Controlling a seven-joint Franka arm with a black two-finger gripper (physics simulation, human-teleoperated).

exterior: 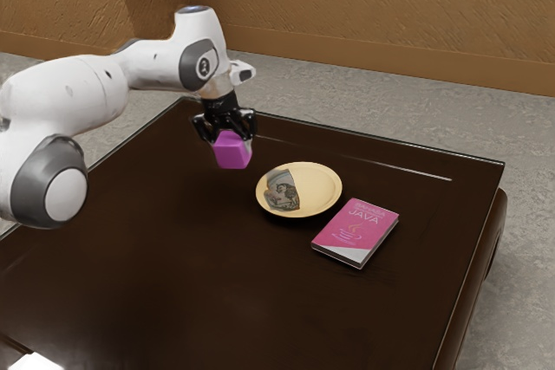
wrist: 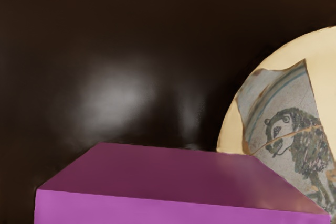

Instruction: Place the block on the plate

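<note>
In the exterior view my black gripper points down with its fingers on two sides of the purple block, shut on it. The block hangs above the dark table, to the exterior view's left of the round cream plate, apart from it. Large at the lower edge of the wrist view is the block, with the plate partly visible beyond it. A grey patterned patch with an animal figure covers part of the plate.
A pink Java book lies on the dark table, close to the plate on the exterior view's right. A bright white object appears at the bottom left corner.
</note>
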